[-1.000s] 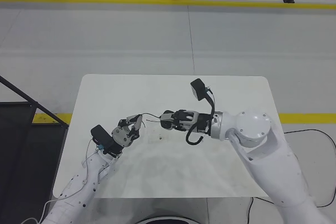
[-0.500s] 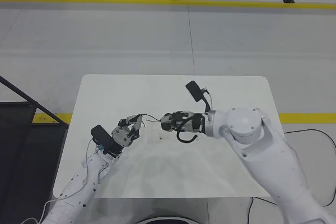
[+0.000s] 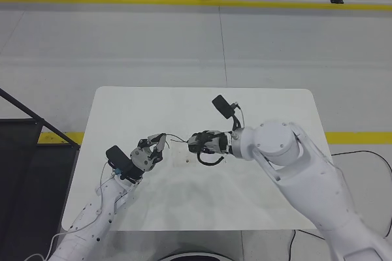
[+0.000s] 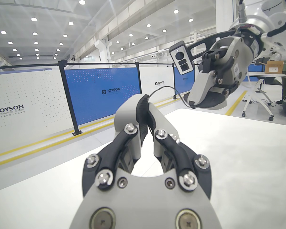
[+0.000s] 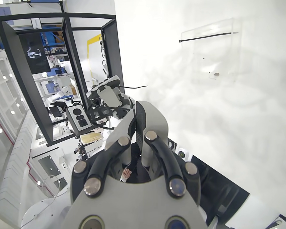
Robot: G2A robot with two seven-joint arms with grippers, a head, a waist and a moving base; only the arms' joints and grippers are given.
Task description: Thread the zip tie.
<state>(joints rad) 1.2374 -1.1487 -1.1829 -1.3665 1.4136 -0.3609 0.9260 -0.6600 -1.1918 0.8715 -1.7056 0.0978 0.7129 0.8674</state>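
Thin black zip tie point(image 4: 168, 87) is arcing up from the left gripper point(image 4: 145, 101), which is pinching one end. Its far end is held in the right gripper's fingertips. A second tie point(image 5: 205, 36) is lying straight across a clear stand on the table point(image 5: 205, 120).

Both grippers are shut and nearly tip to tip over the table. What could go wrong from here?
The zip tie bows as a thin arc from the shut left gripper to the tip of the right gripper; a slight misalignment could buckle it or push it aside. The two grippers' tips stand very close, so moving them closer risks a collision.
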